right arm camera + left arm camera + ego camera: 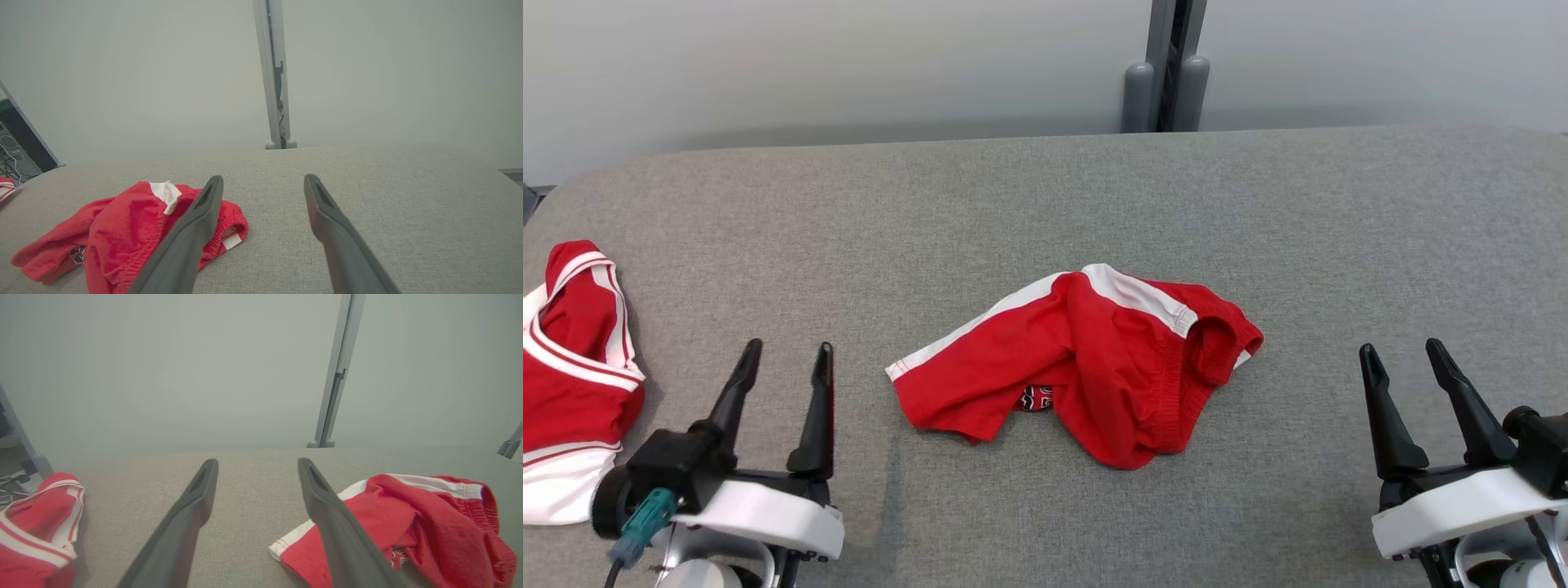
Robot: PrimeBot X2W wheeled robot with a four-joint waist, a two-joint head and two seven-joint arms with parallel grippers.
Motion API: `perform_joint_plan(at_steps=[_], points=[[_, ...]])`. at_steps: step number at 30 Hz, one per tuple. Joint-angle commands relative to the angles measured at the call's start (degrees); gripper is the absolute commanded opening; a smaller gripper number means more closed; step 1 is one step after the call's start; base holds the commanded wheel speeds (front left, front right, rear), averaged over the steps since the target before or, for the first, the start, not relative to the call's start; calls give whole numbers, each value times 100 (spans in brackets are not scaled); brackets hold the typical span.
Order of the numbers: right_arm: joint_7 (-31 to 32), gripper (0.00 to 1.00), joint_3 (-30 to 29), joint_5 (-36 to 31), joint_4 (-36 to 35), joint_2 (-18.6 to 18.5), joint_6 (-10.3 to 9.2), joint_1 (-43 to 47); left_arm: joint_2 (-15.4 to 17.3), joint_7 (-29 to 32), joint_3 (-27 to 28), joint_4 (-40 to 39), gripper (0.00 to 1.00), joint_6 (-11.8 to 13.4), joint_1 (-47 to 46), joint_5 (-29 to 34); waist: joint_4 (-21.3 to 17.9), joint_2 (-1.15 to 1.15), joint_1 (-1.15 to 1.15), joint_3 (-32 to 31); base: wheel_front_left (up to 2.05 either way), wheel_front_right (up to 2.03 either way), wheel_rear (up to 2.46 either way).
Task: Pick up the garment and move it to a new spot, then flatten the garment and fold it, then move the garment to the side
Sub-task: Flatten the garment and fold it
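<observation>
- The red shorts [1094, 359] lie crumpled in the middle of the grey tabletop [1045, 204]. They are between the two hands and a little further from the robot than the hands are.
- A white stripe runs along the far edge of the shorts. The elastic waistband is bunched and open on the robot's right side, and one leg with a white hem spreads out toward the robot's left.
- A small dark and white print shows under a fold at the near edge of the shorts.
- The left hand [789, 347] is at the lower left of the head view. Its two dark fingers are apart and hold nothing. It is near the leg of the shorts but does not touch it.
- The right hand [1400, 347] is at the lower right. Its fingers are also apart and empty, and bare tabletop lies between it and the waistband.
- The hands do not rest on the tabletop but are well above it.
- Another red and white piece of clothing [572, 367] lies at the left edge of the tabletop, just beside the left hand on its outer side.
- A grey post [1168, 65] stands behind the far edge, in front of a pale wall.
</observation>
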Motion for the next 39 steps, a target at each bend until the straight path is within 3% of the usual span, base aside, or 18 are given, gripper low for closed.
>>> perform_joint_plan(at_steps=[1, 6, 13, 21, 22, 23, 24, 31, 39], points=[[28, 100, 8, -27, -17, -36, 1, -57, 28, 71, -23, 42, 100, -56, -129, -36, 6, 0, 0, 41, 0, 0, 0], [27, 100, 98, 4, -23, -74, 1, -157, -9, 920, -358, 571, 100, -584, -556, -450, -64, 0, 0, 238, 0, 0, 0], [-30, 100, 221, 61, 43, -111, 1, -313, -73, 1966, -403, 1598, 100, -1181, -1252, -1243, -258, 0, 0, 523, 0, 0, 0], [-119, 100, 270, 112, 156, -122, 1, -419, -68, 2580, -419, 2538, 100, -1454, -1784, -1656, -416, 0, 0, 682, 0, 0, 0], [-142, 100, 275, 117, 200, -149, 1, -459, -119, 2672, -512, 2750, 61, -1572, -1896, -1751, -420, 0, 0, 737, 0, 0, 0], [-141, 100, 283, 117, 203, -157, 1, -472, -126, 2643, -526, 2791, 44, -1573, -1931, -1747, -418, 0, 0, 751, 0, 0, 0], [-135, 100, 344, 149, 202, -167, 1, -513, -146, 2618, -566, 2884, 0, -1610, -1989, -1751, -417, 0, 0, 773, 0, 0, 0], [147, 100, 882, 758, 244, -355, 1, -759, -209, 2365, -646, 3122, 0, -1663, -2156, -1673, -365, 0, 0, 797, 0, 0, 0], [515, 100, 2236, 1528, 448, -900, 1, -1251, -340, 2237, -809, 3330, 0, -1692, -2379, -1639, -117, 0, 0, 895, 0, 0, 0]])
